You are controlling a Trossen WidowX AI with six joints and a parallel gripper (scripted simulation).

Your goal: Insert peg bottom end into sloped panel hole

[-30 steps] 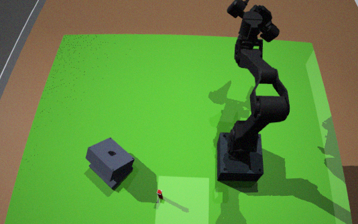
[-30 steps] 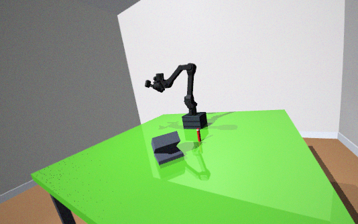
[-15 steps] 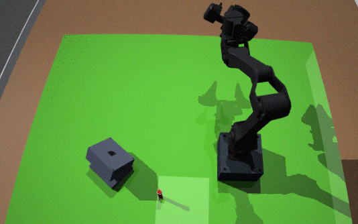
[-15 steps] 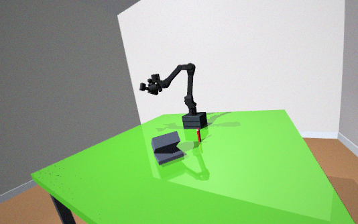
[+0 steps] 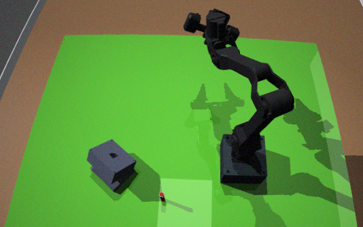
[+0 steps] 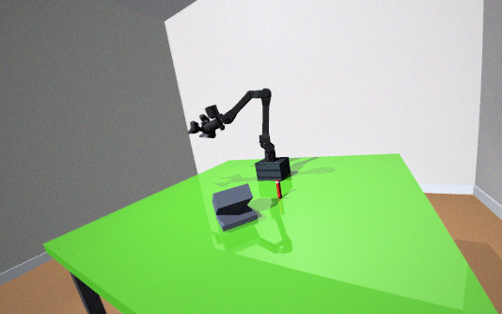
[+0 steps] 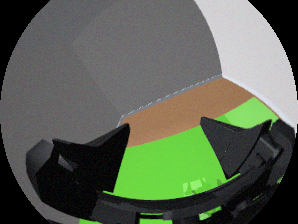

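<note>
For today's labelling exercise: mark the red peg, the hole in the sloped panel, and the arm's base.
Red peg [image 6: 278,189]: exterior view, middle of its upright shaft.
Hole [image 5: 113,155]: top view, the dark opening in the panel's face.
Arm's base [image 5: 227,177]: top view, free front corner.

The arm [image 6: 263,117] is raised steeply from its base block [image 5: 227,170], bent sharply at the elbow [image 6: 265,92], and stretched out toward the far left at height. The gripper [image 7: 166,137] is carried well above the surface, its two dark fingers spread wide apart with nothing held between them. The wrist [image 5: 217,27] is seen from the top view near the far edge, and the fingertips are pointed outward and slightly downward.
</note>
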